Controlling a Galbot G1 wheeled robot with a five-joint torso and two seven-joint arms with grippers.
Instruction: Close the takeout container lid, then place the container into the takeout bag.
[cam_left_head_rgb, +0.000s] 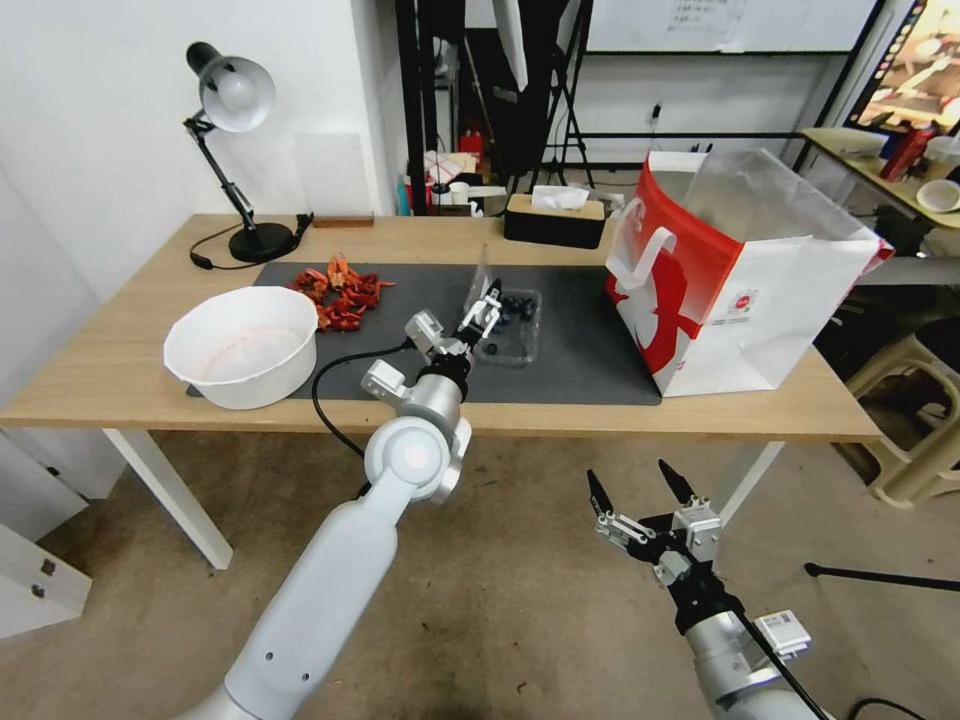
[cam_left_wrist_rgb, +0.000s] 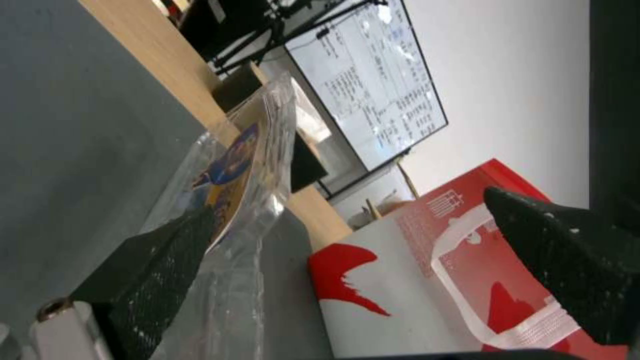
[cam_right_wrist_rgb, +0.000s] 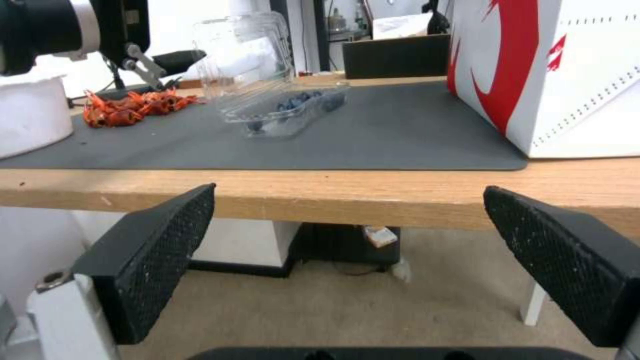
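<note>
Presently the left tool, fingers spread, meets the raised lid; the right tool waits open. Thin, flexible, slippery plastic: press the lid's free edge gently.

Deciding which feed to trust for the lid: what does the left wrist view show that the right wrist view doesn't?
Left wrist only: the lid's label close up, one finger right beside it, jaws open.
Right wrist only: blueberries in the tray, the crawfish pile, the bowl, the table edge, the left gripper's body beside the upright lid.
Both: the lid, the bag, the dark mat.
</note>
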